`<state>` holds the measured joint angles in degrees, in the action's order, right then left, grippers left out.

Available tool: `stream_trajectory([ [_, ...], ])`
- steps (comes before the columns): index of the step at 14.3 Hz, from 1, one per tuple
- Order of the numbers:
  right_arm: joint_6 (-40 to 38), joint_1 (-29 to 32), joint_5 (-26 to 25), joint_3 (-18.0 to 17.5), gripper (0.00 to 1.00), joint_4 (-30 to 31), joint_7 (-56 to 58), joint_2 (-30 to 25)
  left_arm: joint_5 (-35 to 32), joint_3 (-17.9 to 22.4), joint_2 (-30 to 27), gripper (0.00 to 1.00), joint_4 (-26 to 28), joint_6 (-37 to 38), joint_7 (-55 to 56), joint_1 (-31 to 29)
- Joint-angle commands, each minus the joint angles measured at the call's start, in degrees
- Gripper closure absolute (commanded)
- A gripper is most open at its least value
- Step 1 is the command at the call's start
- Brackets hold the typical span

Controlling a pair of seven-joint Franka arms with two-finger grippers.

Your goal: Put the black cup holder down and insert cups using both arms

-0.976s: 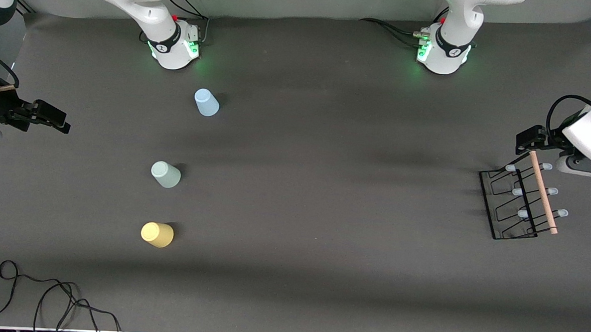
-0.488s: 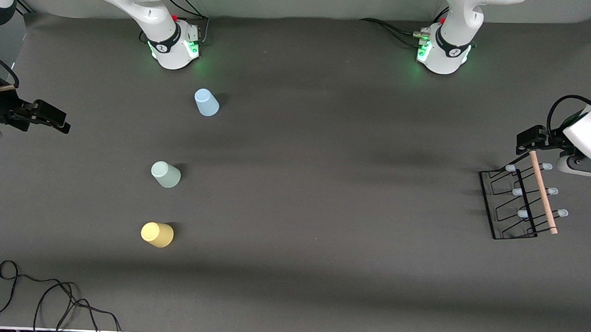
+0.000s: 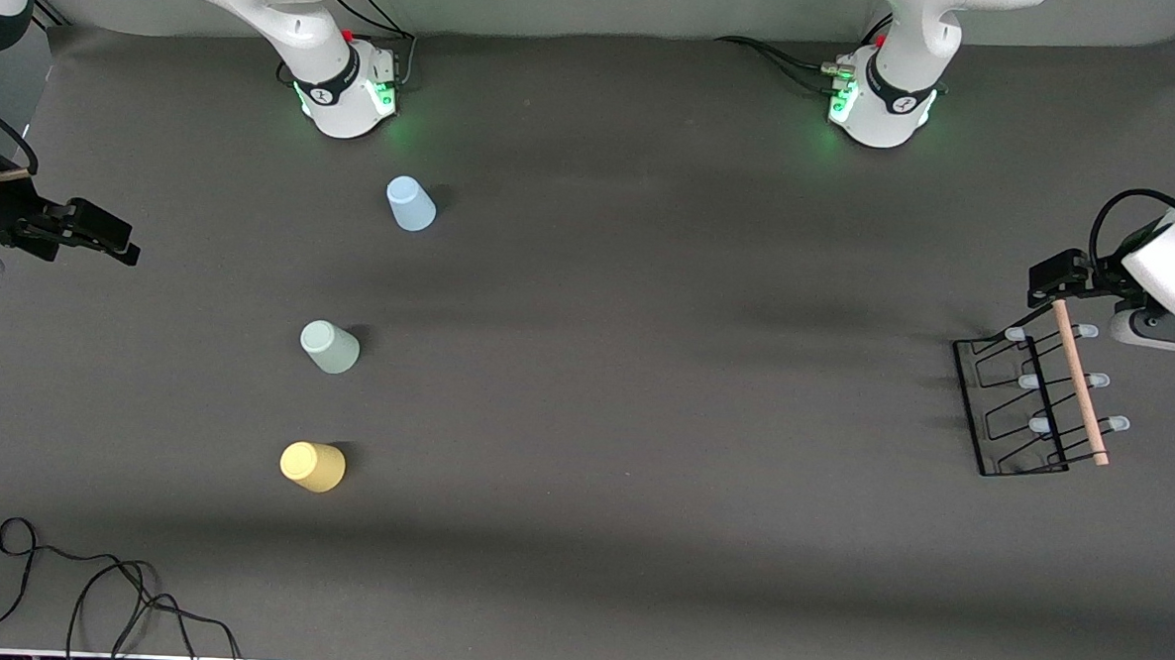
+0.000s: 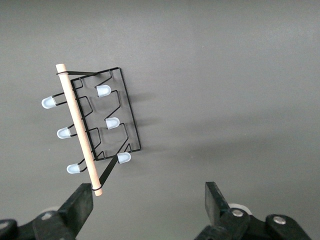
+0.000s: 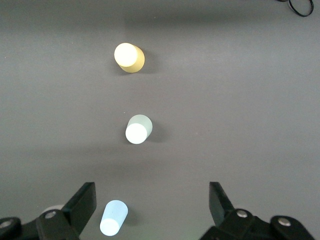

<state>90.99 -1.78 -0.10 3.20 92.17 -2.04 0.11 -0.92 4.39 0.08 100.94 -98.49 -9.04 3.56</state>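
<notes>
Front view. The black cup holder (image 3: 1036,399) stands on the tabletop (image 3: 645,372) at the left arm's end, about the 3 o'clock edge of this view, its wooden rod handle (image 3: 1077,381) running along the top. The left claw (image 3: 1054,276) hangs over the tabletop at the rack's 12 o'clock end, just above the tip of the handle; set against the picture from one second ago it has shifted very slightly toward the 3 o'clock edge, and the rack has not moved. The right claw (image 3: 106,237) hangs over the right arm's end of the tabletop, near 9 o'clock, unchanged, the right arm waiting. Three cups sit mouth down in a line: light blue cup (image 3: 410,204) nearest the bases, sage green cup (image 3: 329,346) in the middle, yellow cup (image 3: 312,466) nearest the front camera. None has moved. A black cable (image 3: 90,586) lies at 7 o'clock.

Left wrist view. The left claw (image 4: 150,202) stands wide, holding nothing; one finger (image 4: 80,202) lies just beside the end of the rod handle (image 4: 79,129). The black cup holder (image 4: 92,125) shows six pale blue peg tips.

Right wrist view. The right claw (image 5: 152,202) stands wide and empty. The light blue cup (image 5: 114,218) shows between its fingers, the sage green cup (image 5: 138,129) and yellow cup (image 5: 129,57) farther off.
</notes>
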Motion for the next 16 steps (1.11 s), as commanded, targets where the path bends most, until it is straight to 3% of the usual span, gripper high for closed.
stream_trajectory([
  [1,-0.8,-0.3,0.6,0.3,0.0,-0.5,1.0,0.0,0.7,0.4,-0.4,0.0,0.1,0.8,-0.9,0.1],
  [16,-0.7,-0.3,0.4,0.2,0.0,-0.4,0.9,0.2,0.7,0.5,-0.3,0.0,0.0,0.8,-1.2,-0.6],
])
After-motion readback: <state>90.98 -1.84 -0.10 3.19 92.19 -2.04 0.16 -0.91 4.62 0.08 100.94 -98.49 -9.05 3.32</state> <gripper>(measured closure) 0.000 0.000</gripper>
